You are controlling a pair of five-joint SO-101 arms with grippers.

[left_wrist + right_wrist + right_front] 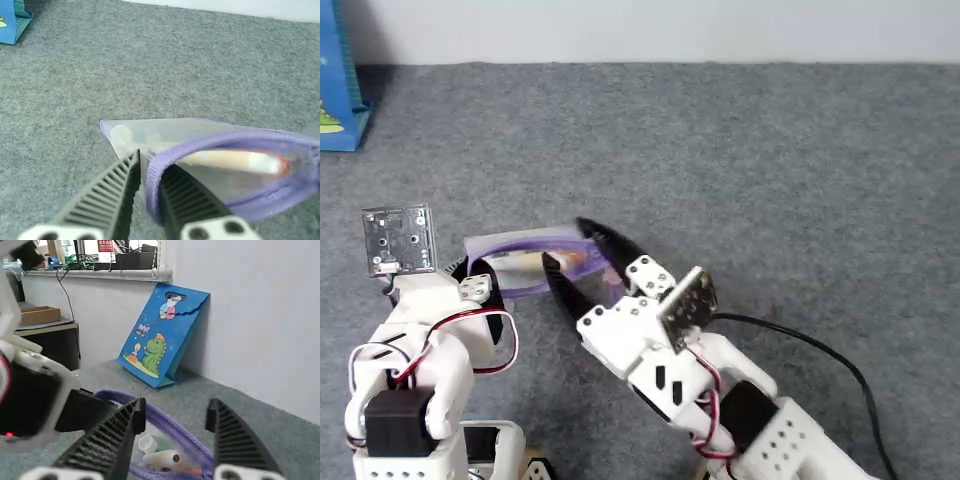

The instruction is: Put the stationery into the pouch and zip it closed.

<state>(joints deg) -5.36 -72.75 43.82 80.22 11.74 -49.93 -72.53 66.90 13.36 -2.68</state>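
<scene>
Pinching the purple rim of the pouch [200,132] with my left gripper [142,159] clamped on it, left of centre over the desk [770,150], I judged zipping needed that firm anchor; my right gripper [176,409] hung wide open above the pen [235,161] inside.

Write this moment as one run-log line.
left gripper: shut on pouch rim | right gripper: open over pouch | stationery: inside pouch | pouch: not yet zipped
</scene>
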